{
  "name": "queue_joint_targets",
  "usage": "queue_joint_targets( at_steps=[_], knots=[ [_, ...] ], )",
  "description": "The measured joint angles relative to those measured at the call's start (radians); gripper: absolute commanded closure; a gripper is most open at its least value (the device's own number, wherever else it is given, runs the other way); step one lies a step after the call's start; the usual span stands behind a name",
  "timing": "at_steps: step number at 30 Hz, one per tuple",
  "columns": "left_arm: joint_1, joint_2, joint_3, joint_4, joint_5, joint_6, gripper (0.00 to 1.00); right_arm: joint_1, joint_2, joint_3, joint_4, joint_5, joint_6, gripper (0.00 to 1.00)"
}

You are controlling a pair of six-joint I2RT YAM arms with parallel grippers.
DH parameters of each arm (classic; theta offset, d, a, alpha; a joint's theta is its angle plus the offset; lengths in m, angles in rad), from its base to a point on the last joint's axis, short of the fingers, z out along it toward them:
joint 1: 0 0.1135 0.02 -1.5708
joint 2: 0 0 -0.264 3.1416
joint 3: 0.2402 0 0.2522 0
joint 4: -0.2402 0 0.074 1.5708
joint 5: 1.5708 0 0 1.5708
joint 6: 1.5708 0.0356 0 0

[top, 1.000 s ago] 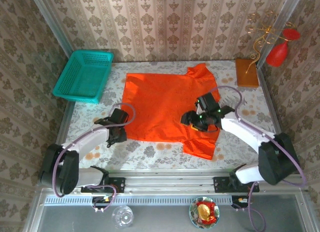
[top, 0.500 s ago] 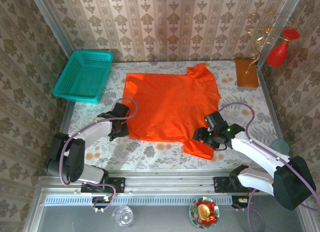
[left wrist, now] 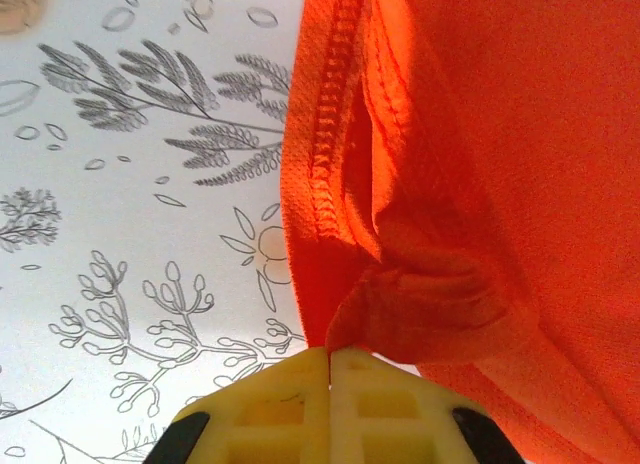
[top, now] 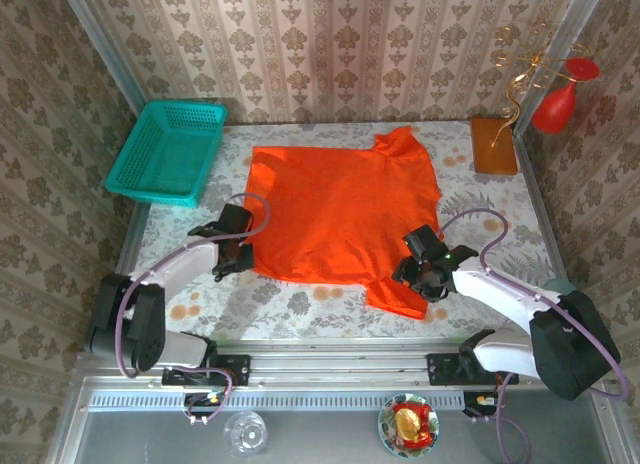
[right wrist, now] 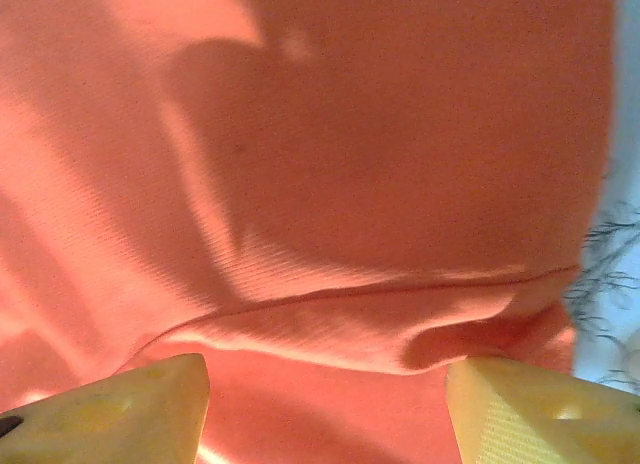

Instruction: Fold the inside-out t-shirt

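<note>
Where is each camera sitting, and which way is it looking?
Top camera: above, behind the robot, facing down at the table, t-shirt, left hand and right hand.
Left wrist: facing down along the left hand, shut on the t-shirt's edge.
Right wrist: facing down past the open right hand onto orange cloth.
Shared: the t-shirt.

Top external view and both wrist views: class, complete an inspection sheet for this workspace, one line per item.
Surface: table, leaf-patterned cover, flat.
Job's things: orange t-shirt spread flat, seams showing.
Clutter: teal basket far left; brown block far right.
Claws: left claw shut, pinching the t-shirt's hem; right claw open above the near sleeve seam.
Cables: a purple cable loops at each wrist.
Surroundings: wallpapered walls, red vase, gold wire ornament.
</note>
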Motion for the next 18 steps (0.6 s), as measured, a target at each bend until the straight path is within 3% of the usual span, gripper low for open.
queue_joint_targets(
  at_steps=[12,15,18],
  knots=[
    [0.198,-0.317,-0.19,-0.065,0.237,-0.169,0.99,-0.033,0.007,-0.011,-0.084,0.067,0.097,0.35],
    [0.204,-0.385,-0.205,-0.103,0.266,-0.206,0.79,-0.033,0.0,-0.011,-0.095,0.067,0.096,0.35],
    [0.204,-0.428,-0.188,-0.128,0.276,-0.221,0.7,-0.033,-0.006,-0.008,-0.106,0.067,0.092,0.35]
  ],
)
